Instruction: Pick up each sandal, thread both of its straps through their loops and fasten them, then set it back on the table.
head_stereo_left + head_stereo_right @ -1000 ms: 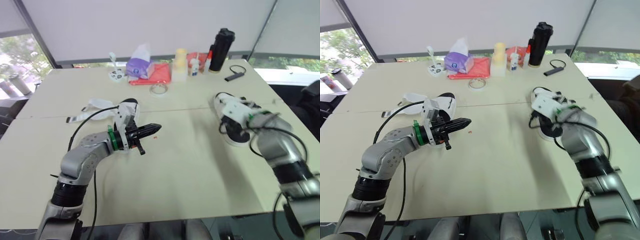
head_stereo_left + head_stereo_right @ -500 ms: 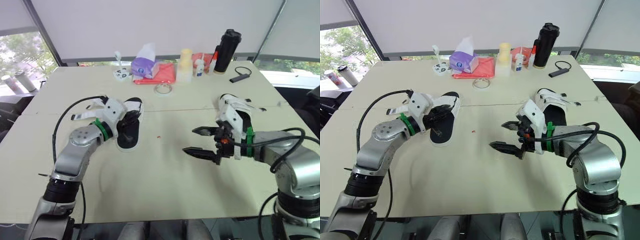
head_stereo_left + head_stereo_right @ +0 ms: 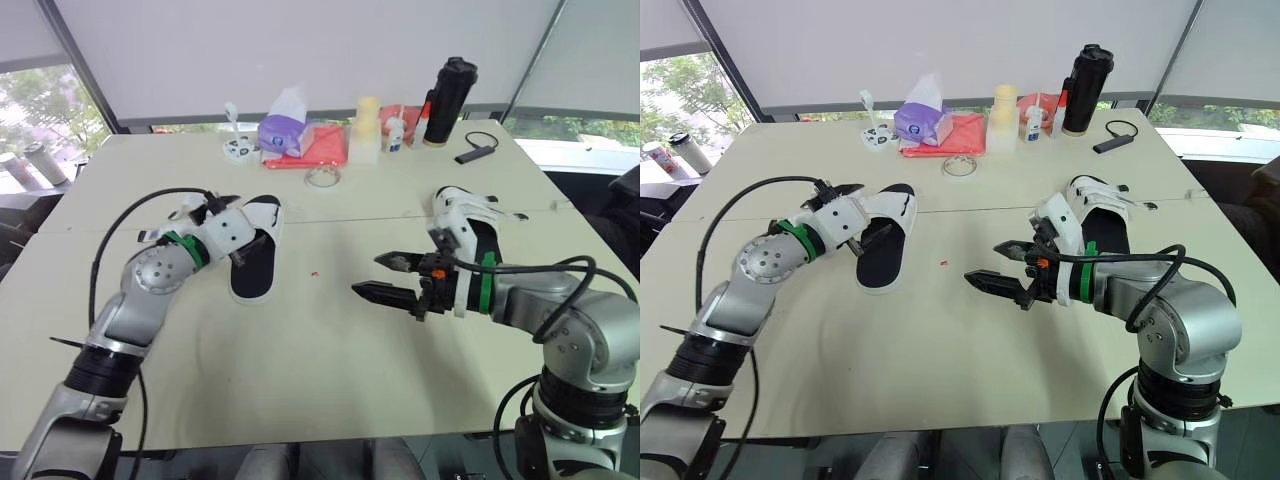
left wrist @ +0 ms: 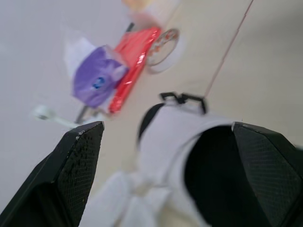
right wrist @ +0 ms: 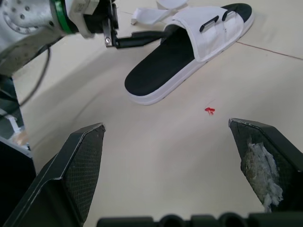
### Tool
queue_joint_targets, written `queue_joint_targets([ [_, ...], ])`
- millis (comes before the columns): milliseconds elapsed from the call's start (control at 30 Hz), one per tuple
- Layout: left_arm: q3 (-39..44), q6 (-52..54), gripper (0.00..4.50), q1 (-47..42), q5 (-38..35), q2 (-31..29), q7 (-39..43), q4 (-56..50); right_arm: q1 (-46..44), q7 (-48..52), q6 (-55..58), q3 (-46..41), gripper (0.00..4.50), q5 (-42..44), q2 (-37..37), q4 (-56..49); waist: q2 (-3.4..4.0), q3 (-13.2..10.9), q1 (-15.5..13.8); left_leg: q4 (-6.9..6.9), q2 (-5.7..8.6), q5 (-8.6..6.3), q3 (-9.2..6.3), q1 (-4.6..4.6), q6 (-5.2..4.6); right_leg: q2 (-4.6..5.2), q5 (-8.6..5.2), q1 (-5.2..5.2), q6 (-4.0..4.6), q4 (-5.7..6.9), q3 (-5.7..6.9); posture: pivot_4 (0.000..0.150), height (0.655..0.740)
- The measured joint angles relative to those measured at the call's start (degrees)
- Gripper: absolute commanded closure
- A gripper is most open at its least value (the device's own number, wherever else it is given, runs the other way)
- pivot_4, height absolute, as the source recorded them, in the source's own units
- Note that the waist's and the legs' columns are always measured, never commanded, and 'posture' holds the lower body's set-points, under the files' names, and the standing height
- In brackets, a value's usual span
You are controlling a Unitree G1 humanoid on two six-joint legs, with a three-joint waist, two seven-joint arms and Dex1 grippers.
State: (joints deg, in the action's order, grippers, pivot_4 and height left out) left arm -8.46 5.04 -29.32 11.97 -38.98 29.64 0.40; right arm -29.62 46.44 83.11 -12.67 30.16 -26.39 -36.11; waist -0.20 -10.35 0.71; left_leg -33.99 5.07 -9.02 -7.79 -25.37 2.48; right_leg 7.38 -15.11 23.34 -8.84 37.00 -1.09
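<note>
Left arm bent at the elbow, forearm angled toward the far right. My left end effector (image 3: 860, 215) has its fingers spread wide at the strap end of the left sandal (image 3: 885, 255), with one finger over the black footbed; can't tell if it touches. That sandal lies flat on the tabletop (image 3: 940, 350), left of centre. Right arm bent, forearm pointing left. My right end effector (image 3: 998, 264) has its fingers apart, holding nothing, hovering mid-tabletop. The right sandal (image 3: 1102, 215) lies just beyond my right forearm, well apart from the left sandal.
</note>
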Motion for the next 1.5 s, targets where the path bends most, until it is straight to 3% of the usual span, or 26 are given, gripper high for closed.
queue_joint_targets([
  [333, -4.05, -4.81, 0.01, -4.45, 7.88, 0.34, -0.97, 11.27, 0.21, -4.09, -3.70, 1.45, 0.00, 3.18, -2.13, 1.64, -0.01, 0.00, -0.10, -0.01, 0.02, 0.00, -0.04, -0.01, -0.01, 0.00, 0.01, -0.01, -0.02, 0.01, 0.04, 0.150, 0.7296],
  [667, -8.65, -14.64, 0.01, -12.62, 14.53, 5.49, -8.79, 29.94, 0.62, -7.98, -4.96, 1.80, 0.00, 5.86, -3.69, 2.24, -0.03, -0.02, 0.01, -0.01, 0.03, 0.01, -0.05, -0.02, -0.02, -0.01, 0.01, 0.00, -0.04, 0.05, 0.07, 0.150, 0.7296],
  [767, -9.30, -15.68, 0.88, -14.68, 16.78, 6.24, -11.31, 33.98, 0.78, -9.06, -5.28, 1.81, 0.00, 6.85, -3.87, 2.23, -0.04, -0.02, 0.00, -0.02, 0.05, 0.01, -0.05, -0.02, -0.02, -0.01, 0.01, -0.01, -0.05, 0.05, 0.07, 0.150, 0.7296],
  [1000, -11.49, -17.55, 4.46, -20.52, 20.26, 8.98, -16.13, 43.55, 1.49, -11.33, -6.10, 2.12, 0.00, 8.38, -4.01, 2.21, -0.08, -0.04, -0.15, -0.07, 0.07, 0.02, -0.07, -0.01, -0.02, -0.01, 0.01, -0.06, -0.06, 0.08, 0.10, 0.150, 0.7296],
  [1233, -11.30, -21.08, 4.46, -20.78, 20.31, 8.55, -16.07, 44.51, 2.45, -12.91, -6.47, 2.23, 0.00, 9.53, -5.06, 2.02, -0.08, -0.03, -0.08, -0.13, 0.07, 0.02, -0.10, 0.00, -0.02, -0.01, 0.01, -0.10, -0.07, 0.09, 0.12, 0.150, 0.7296],
  [1500, -13.59, -49.71, 4.46, -23.49, 15.85, 7.08, -7.65, 48.82, 2.53, -13.93, -8.69, 3.44, 0.00, 9.62, -5.76, 2.01, -0.26, -0.14, -0.06, -0.12, 0.09, 0.02, -0.10, -0.11, -0.02, 0.01, 0.02, 0.00, -0.06, 0.07, 0.12, 0.150, 0.7296],
])
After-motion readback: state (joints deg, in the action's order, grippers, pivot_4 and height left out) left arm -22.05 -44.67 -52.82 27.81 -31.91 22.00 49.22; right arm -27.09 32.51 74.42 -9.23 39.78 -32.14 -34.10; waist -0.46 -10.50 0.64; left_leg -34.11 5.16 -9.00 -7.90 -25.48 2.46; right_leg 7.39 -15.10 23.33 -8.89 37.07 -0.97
